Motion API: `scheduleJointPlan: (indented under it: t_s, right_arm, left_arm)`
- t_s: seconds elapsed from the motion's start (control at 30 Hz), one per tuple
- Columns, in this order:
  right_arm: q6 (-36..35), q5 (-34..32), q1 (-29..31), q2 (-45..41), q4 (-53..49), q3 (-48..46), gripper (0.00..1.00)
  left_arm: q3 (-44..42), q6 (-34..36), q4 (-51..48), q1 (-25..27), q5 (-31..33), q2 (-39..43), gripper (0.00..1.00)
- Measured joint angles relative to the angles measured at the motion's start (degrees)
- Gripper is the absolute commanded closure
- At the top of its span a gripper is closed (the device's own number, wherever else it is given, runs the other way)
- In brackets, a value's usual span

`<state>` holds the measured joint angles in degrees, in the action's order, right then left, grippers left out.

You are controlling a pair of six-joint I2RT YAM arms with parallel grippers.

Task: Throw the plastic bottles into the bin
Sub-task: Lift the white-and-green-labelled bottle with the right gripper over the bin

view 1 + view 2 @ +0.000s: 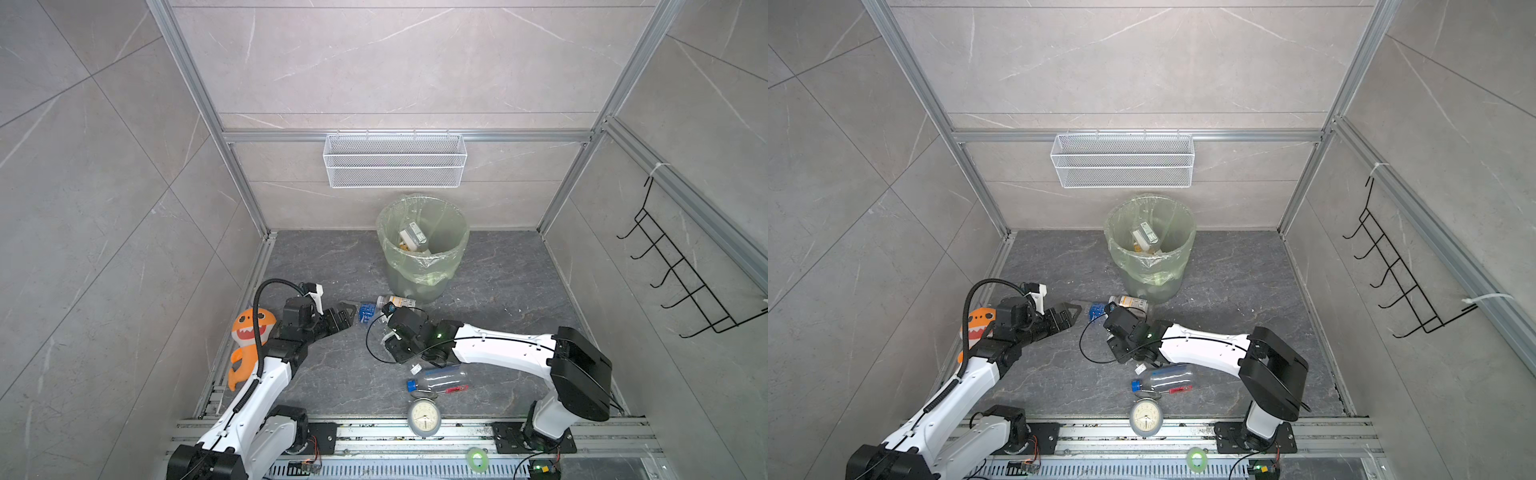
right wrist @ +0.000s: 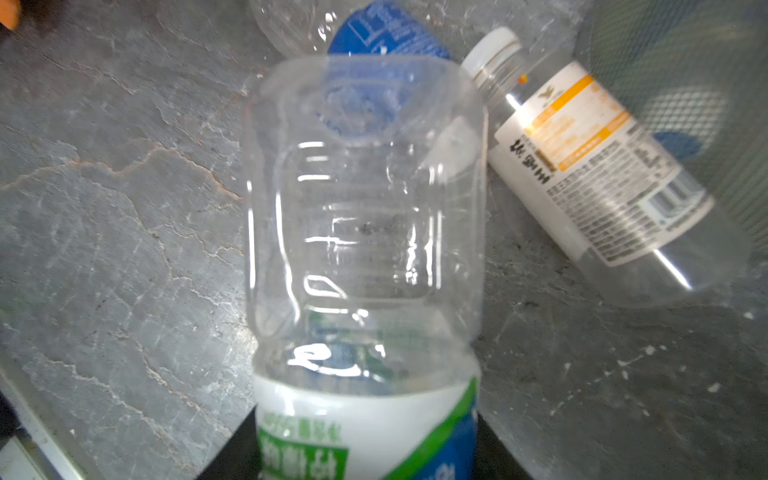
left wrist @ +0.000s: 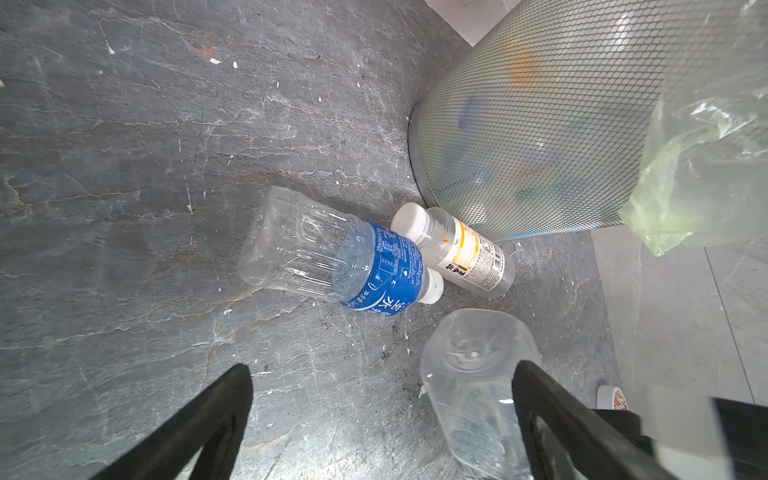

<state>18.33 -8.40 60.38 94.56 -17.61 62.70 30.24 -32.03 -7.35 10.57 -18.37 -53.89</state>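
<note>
Left wrist view, three bottles [image 3: 332, 266] [image 3: 461, 251] [image 3: 465, 374], one bin [image 3: 540, 124]

Bottles [image 3: 376, 270] at bin [image 3: 540, 124] foot, bare floor [image 3: 124, 166] beside

Blue-label bottle [image 3: 380, 270]: white Chinese characters, one apparently 水; small print unreadable.
White-and-orange-label bottle [image 3: 471, 253]: bold black characters, barcode, fine print illegible.
Green-and-white-label bottle [image 2: 365, 432]: white characters on green, blurred.
Alarm clock [image 1: 424, 417] dial: numerals too small.
</note>
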Motion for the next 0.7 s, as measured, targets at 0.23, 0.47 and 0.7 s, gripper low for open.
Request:
scheduleJointPlan:
  t_s: [0.23, 0.47, 0.7]
  right_arm:
    - [-1.4, -0.8, 0.2, -6.6, 2.7, -4.2, 0.44]
    - [-1.6, -2.0, 0.7, -14.5, 6.0, -10.3, 0.44]
    - [-1.6, -4.2, 0.8, -21.4, 8.6, -15.2, 0.44]
  left_arm:
    - [0.0, 0.0, 0.1, 0.0, -0.3, -0.4, 0.00]
    - [0.0, 0.1, 0.1, 0.6, -0.8, -0.5, 0.00]
    - [0.0, 0.7, 0.1, 5.0, 0.5, -0.6, 0.00]
